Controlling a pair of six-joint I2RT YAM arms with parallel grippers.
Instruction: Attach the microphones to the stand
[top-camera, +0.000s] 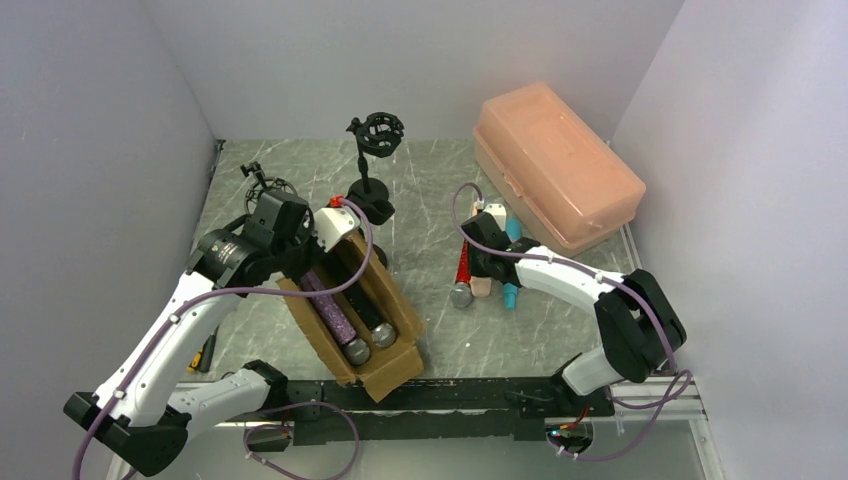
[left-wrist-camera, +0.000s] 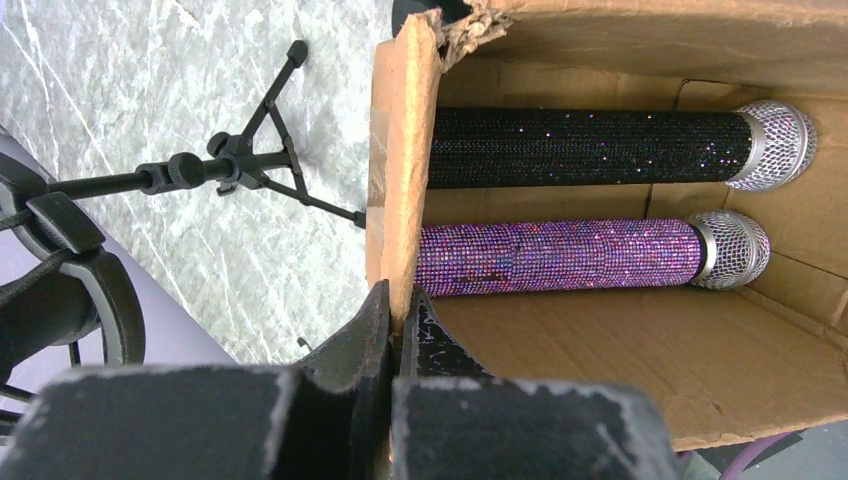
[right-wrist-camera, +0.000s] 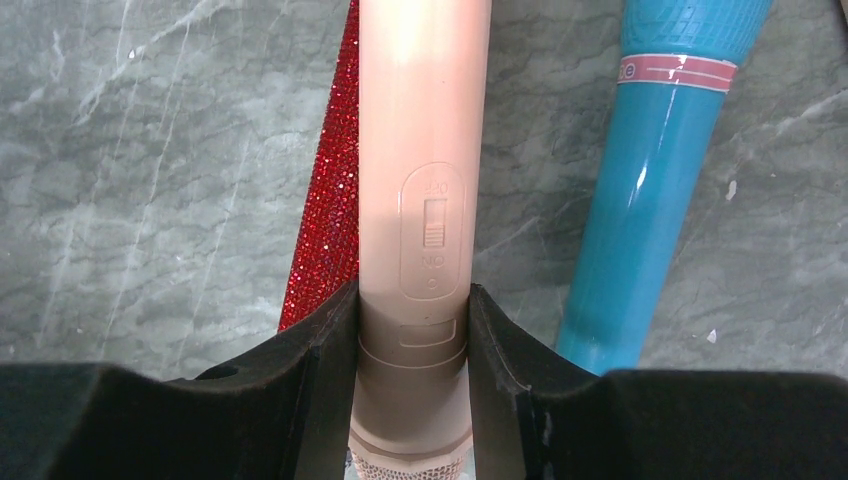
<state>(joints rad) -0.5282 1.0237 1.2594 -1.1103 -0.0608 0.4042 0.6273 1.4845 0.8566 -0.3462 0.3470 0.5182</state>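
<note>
The right jaws pinched the peach mic (right-wrist-camera: 425, 150), between the red mic (right-wrist-camera: 330, 200) and blue mic (right-wrist-camera: 640, 200) on the worktop (right-wrist-camera: 150, 150). The left jaws pinched the box (left-wrist-camera: 600, 340) wall; the black mic (left-wrist-camera: 590, 147) and purple mic (left-wrist-camera: 560, 257) lay inside.

The left claw (left-wrist-camera: 396, 325) is closed on the torn side wall of the cardboard box (left-wrist-camera: 402, 170). Inside the box, the black microphone (left-wrist-camera: 590, 147) and the purple microphone (left-wrist-camera: 560, 257) lie parallel and close together. Both are glittery, and their silver mesh heads point away from that wall. Outside the box, a black tripod stand (left-wrist-camera: 200, 170) is on the marble table (left-wrist-camera: 150, 80), with one leg just beside the wall.
</note>
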